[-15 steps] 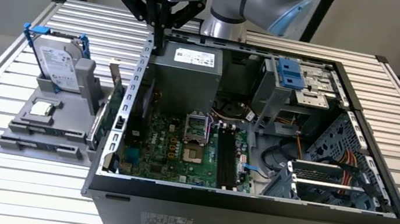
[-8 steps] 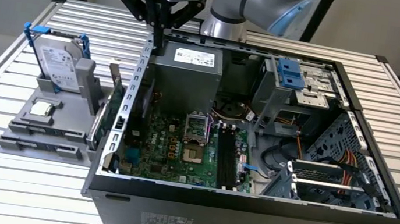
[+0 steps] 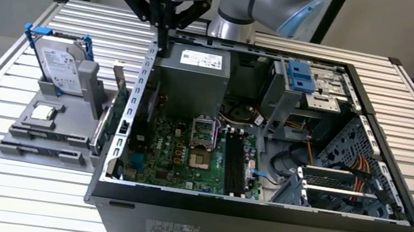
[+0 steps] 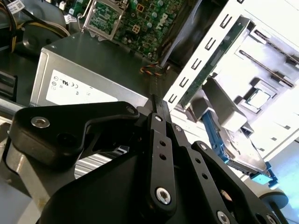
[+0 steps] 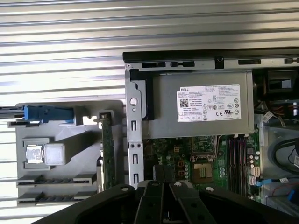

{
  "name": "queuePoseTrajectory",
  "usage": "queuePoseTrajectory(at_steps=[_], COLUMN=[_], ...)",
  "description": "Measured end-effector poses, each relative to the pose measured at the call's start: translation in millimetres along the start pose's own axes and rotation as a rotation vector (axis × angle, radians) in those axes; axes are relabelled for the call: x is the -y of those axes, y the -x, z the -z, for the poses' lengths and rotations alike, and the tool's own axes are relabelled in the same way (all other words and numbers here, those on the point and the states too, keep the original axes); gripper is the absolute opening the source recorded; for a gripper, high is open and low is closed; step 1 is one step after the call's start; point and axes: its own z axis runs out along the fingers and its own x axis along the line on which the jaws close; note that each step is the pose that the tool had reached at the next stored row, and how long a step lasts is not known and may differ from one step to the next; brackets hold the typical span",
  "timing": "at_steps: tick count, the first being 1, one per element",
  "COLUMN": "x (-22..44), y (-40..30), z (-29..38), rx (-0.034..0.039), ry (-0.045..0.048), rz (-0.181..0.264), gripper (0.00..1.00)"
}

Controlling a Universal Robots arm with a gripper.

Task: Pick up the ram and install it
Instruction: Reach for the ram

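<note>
My gripper [image 3: 161,50] hangs shut above the back corner of the open computer case [image 3: 145,83], on the exterior view's left, over the grey power supply [image 3: 193,71]. Both wrist views show its black fingers pressed together with nothing visible between them [image 5: 163,171] [image 4: 156,101]. The motherboard's long memory slots [image 3: 233,162] [image 5: 236,156] lie well below it, beside the processor socket. The ram is hidden from me: I cannot tell it apart in those slots or in the grooves of the grey fixture [image 3: 39,153] [image 5: 56,179].
The fixture stands outside the case on the exterior view's left. It carries a hard drive [image 3: 60,68] in a blue frame, a small square silver chip [image 3: 45,111] and an upright green card [image 3: 114,115]. Drive cages and cables fill the case on the exterior view's right.
</note>
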Motion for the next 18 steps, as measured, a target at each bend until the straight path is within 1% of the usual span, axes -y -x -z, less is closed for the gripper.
queuePoseTrajectory(at_steps=[18], x=[0.4], y=[-5.3], z=[0.1], rx=[0.0001], ry=[0.0001], rz=[0.0], gripper=[0.0])
